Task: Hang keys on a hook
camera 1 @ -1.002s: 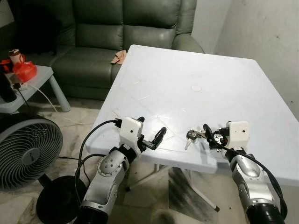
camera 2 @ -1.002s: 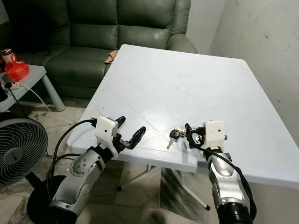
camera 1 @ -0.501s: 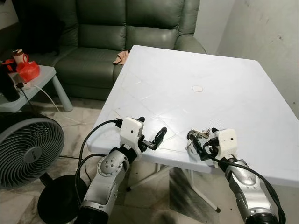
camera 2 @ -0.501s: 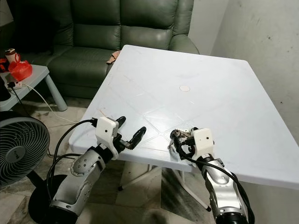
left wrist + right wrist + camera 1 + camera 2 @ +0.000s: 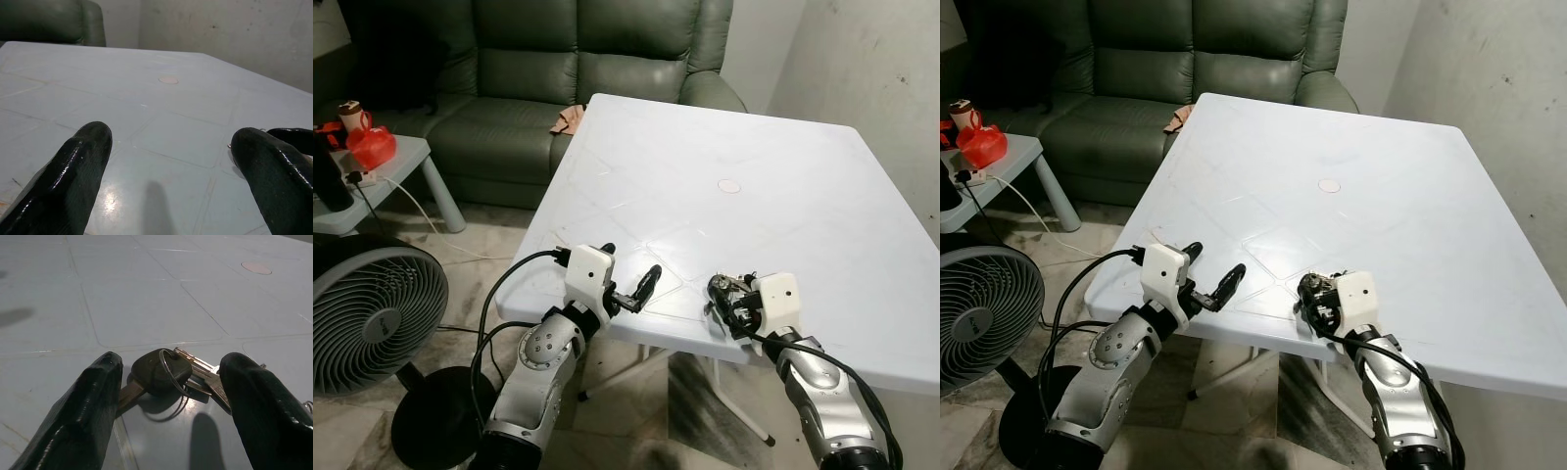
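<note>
Reaching over the near edge of the white table [image 5: 773,157], the right gripper [image 5: 168,396] sits low on the tabletop with its two black fingers spread apart, one on each side of the keys [image 5: 168,372]. The keys lie flat on the table between those fingers: a dark-headed key, a wire ring and a couple of metal blades fanned beside it. The fingers flank the bunch closely but are not closed on it; whether either finger touches the keys cannot be told. In the head views the silver right forearm rises from below the table edge, bent at the wrist so the white gripper housing faces inward.

The left gripper [image 5: 631,284] is held just past the table's near edge, raised above it, fingers parted and empty, pointing across the table toward the right gripper.

A green sofa [image 5: 558,69] stands behind the table. A fan [image 5: 372,313] is on the floor to the left, beside a small side table [image 5: 406,157] carrying a red bag [image 5: 367,147].
</note>
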Controlling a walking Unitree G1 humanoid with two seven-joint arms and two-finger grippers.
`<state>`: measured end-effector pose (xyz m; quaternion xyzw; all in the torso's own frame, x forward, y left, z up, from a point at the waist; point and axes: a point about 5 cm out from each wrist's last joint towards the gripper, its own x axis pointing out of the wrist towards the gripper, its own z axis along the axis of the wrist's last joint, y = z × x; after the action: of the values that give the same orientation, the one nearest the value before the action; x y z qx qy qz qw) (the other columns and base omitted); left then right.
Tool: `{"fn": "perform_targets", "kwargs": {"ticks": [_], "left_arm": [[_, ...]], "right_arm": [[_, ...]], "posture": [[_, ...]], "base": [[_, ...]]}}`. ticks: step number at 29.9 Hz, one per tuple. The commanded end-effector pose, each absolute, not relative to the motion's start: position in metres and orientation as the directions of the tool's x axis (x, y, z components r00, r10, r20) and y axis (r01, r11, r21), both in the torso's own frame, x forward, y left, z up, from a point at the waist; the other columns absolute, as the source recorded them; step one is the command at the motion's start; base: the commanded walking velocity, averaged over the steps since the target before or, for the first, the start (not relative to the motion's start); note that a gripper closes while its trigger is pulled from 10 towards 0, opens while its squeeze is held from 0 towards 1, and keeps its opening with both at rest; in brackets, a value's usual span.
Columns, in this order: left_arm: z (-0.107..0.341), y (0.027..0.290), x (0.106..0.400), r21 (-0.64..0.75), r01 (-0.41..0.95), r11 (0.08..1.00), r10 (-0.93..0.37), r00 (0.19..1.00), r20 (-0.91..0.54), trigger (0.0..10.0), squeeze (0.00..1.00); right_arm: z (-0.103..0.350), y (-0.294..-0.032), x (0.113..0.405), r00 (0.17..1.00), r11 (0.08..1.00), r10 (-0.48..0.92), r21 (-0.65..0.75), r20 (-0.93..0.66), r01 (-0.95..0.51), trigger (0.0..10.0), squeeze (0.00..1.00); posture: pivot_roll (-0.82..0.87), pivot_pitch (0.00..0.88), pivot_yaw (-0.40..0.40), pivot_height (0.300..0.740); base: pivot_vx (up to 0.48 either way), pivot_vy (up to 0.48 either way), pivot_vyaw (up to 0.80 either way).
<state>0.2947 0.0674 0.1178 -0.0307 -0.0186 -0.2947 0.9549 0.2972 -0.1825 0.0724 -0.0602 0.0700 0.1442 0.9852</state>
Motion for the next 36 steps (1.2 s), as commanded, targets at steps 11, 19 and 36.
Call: {"fn": "perform_targets", "kwargs": {"ticks": [11, 19, 36], "left_arm": [[0.1225, 0.0661, 0.2979, -0.022, 0.548, 0.836, -0.545, 0.835, 0.07, 10.0, 0.0], [0.123, 0.0666, 0.2986, -0.02, 0.539, 0.842, -0.537, 0.841, 0.073, 10.0, 0.0], [0.1241, 0.0665, 0.3001, -0.018, 0.526, 0.85, -0.523, 0.849, 0.08, 10.0, 0.0]], "right_arm": [[0.0792, -0.1733, 0.3062, 0.956, 0.959, 0.256, -0.087, -0.142, -0.269, 0.2, 0.0], [0.0777, -0.1733, 0.3079, 0.953, 0.958, 0.252, -0.096, -0.171, -0.27, 10.0, 0.0], [0.0745, -0.1776, 0.3093, 0.957, 0.965, 0.211, -0.116, -0.197, -0.236, 1.5, 0.0]], "posture": [[0.06, 0.0, -0.069, 0.732], [0.06, 0.0, -0.071, 0.732], [0.06, 0.0, -0.073, 0.732]], "base": [[0.0, 0.0, 0.0], [0.0, 0.0, 0.0], [0.0, 0.0, 0.0]]}}
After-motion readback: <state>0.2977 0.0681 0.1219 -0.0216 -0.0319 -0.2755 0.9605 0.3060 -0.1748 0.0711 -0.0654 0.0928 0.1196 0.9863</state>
